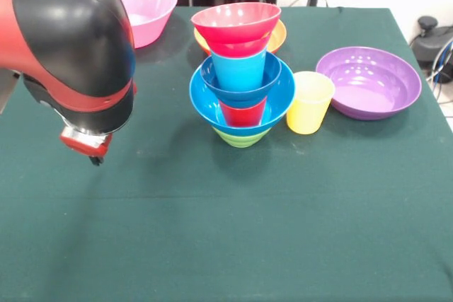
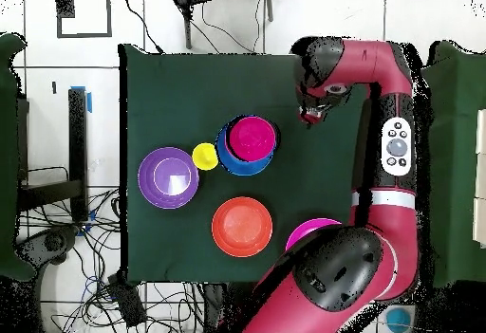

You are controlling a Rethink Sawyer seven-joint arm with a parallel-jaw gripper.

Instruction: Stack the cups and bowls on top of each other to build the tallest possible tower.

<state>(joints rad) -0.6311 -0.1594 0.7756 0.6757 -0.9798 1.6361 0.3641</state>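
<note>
On the green bench (image 1: pixel 226 245), the tall tower of plastic bowls and cups (image 1: pixel 241 76) could tip if the end effector (image 1: pixel 94 157), which is empty, though whether it is open or closed I cannot tell, bumps it.

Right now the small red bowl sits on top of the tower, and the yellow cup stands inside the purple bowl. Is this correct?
Not fully. The small red bowl does top the tower, but the yellow cup stands on the table, between the tower and the purple bowl, not inside that bowl. The front view shows this plainly.
</note>
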